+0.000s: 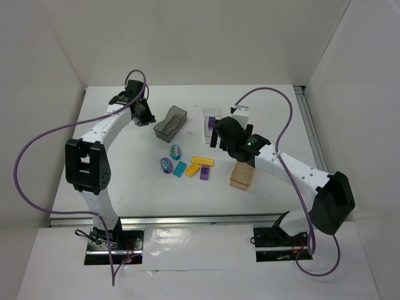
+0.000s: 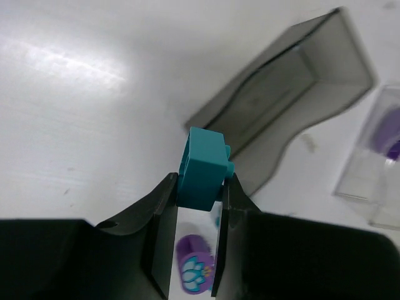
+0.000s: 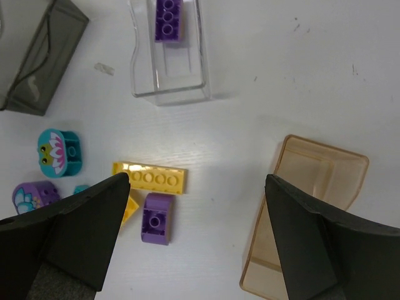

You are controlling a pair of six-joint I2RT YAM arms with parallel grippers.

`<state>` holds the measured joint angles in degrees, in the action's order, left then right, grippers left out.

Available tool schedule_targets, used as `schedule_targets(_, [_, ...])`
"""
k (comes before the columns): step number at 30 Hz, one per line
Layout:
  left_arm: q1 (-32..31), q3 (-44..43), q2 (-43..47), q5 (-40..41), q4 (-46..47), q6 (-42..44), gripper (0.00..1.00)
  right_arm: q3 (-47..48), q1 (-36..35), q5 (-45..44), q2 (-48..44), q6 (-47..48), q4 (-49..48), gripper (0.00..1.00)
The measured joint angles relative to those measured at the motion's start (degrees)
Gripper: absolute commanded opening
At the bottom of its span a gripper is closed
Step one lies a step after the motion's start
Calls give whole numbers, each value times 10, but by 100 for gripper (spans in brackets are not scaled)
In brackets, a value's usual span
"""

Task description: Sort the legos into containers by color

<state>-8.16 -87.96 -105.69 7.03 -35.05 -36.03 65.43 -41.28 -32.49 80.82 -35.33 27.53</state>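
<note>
Teal brick first: it is pinched between the fingers of the left gripper, seemingly lifted off the tabletop, just beside the dark grey tray toward the far edge, left of centre; that tray looks empty as far as I can see. One purple brick lies in the clear tray, which stands by the far edge near the middle; the tan tray, closer to the near edge on the right side, holds nothing.

I'd judge the sorting barely begun: one piece binned, one in the air, the rest waiting. Loose in the middle of the table lie a long yellow brick, a second yellow brick half hidden, a loose purple brick, a small teal brick, a round teal piece and a round purple piece.

The left arm reaches long toward the far left corner, wrist turned toward the grey tray; the right arm stretches in from the near right corner, its right gripper spread wide and empty, hanging above the table between the loose bricks and the tan tray.
</note>
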Motion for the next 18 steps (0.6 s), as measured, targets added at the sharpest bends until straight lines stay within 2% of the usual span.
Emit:
schedule_targets(3, [-26,-58,-12,-7,4,2,22,-23,-8,-4,-13,-11,12,97])
schedule_targets(6, [-47,-105,-43,-14,8,5,33,-47,-23,-6,-24,-15,27,97])
schedule_targets(7, [-51,-112,-54,-17,9,9,47,-50,-28,-5,-24,-15,31,97])
schedule_targets(9, [-56,-119,-76,-24,7,15,67,-51,-38,-4,-25,-15,37,97])
schedule_targets(11, [-58,-121,-95,-29,3,15,79,-51,-54,1,-25,-14,35,97])
schedule_targets(14, [-59,-122,-109,-31,-6,16,88,-51,-78,15,-25,-9,29,97])
schedule_targets(18, [-63,-133,-107,-31,-16,16,87,-40,-95,42,-3,-1,12,98])
